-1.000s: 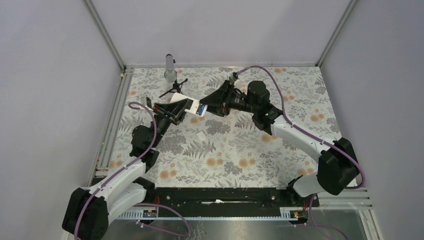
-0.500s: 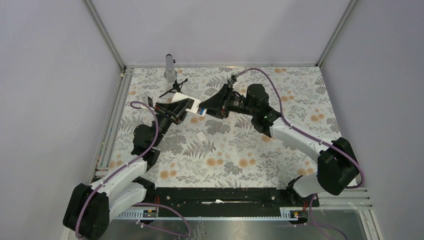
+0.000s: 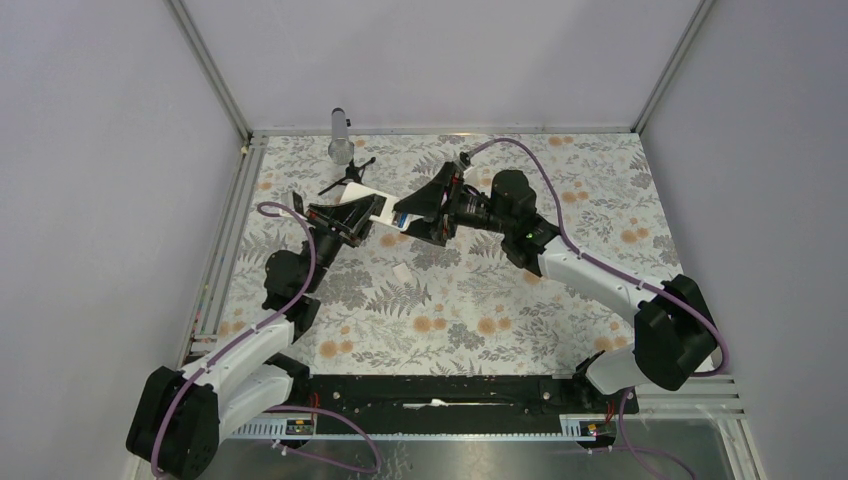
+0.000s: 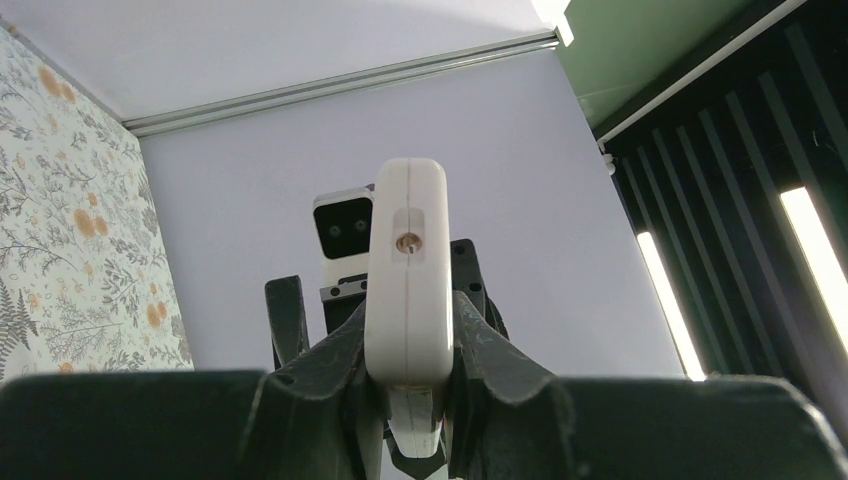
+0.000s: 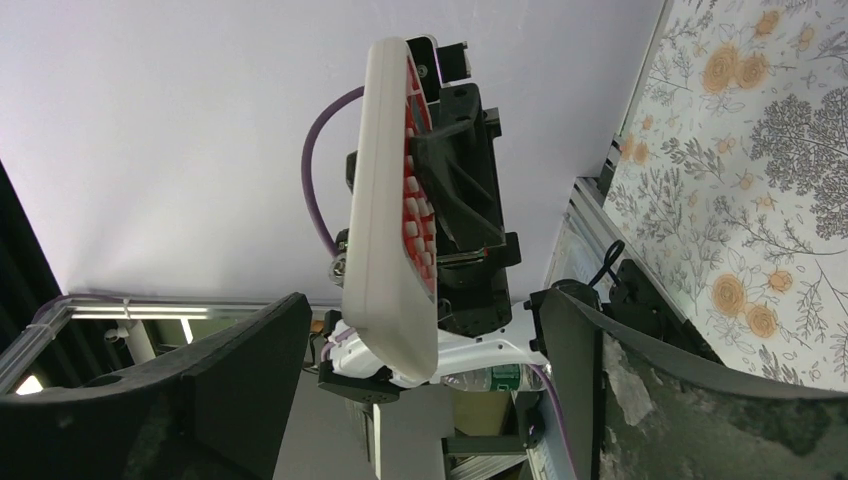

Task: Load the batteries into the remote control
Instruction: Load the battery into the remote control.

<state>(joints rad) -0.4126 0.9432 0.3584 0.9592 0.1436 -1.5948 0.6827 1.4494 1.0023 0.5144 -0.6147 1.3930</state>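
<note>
My left gripper (image 3: 358,216) holds the remote control (image 3: 370,207) above the table's left-centre, white back up. The left wrist view shows the remote control (image 4: 407,280) edge-on, clamped between the shut left gripper (image 4: 410,345). My right gripper (image 3: 409,220) faces it from the right and is open. In the right wrist view the remote control (image 5: 388,210), red buttons to the right, hangs between the spread fingers of the right gripper (image 5: 420,330), touching neither. A blue battery (image 3: 401,217) shows at the remote's right end; how it sits there I cannot tell.
A small flat white cover piece (image 3: 403,272) lies on the floral table (image 3: 500,300) below the grippers. A clear upright tube (image 3: 340,135) and a black tripod-like stand (image 3: 346,178) are at the back left. Metal rails border the left edge.
The right gripper's jaws have spread wide and it has shifted slightly left toward the remote's end. The left gripper keeps its hold on the remote, barely moving.
</note>
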